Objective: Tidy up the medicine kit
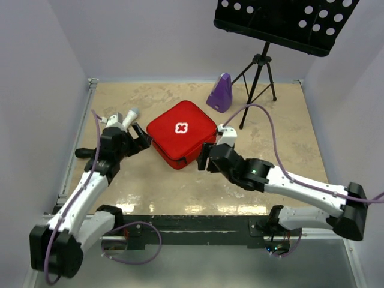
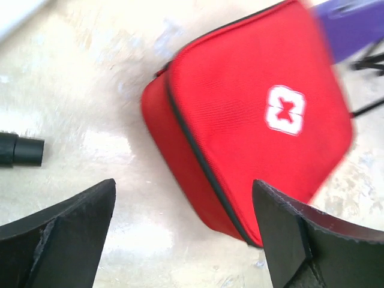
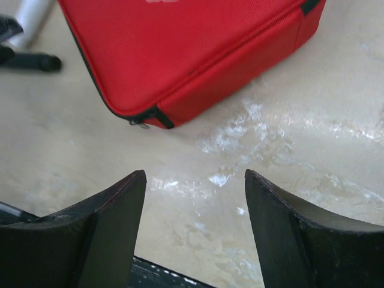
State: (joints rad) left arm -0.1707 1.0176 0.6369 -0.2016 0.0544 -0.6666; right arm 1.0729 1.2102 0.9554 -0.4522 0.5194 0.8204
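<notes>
A purple metronome-shaped object [image 1: 220,93] stands upright at the far side of the beige, stone-patterned table [image 1: 300,120], just left of a black tripod [image 1: 261,60] whose legs rest on the tabletop and which carries a perforated black music-stand desk [image 1: 282,21] tilted overhead at far right — pale lilac walls [image 1: 36,72] enclose it all.

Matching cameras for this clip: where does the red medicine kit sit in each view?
Top external: medicine kit lies closed near the centre of the frame.
Left wrist: kit fills the upper right.
Right wrist: kit spans the top.
Shared landmark: white cross emblem; the right wrist shows at most a sliver.
</notes>
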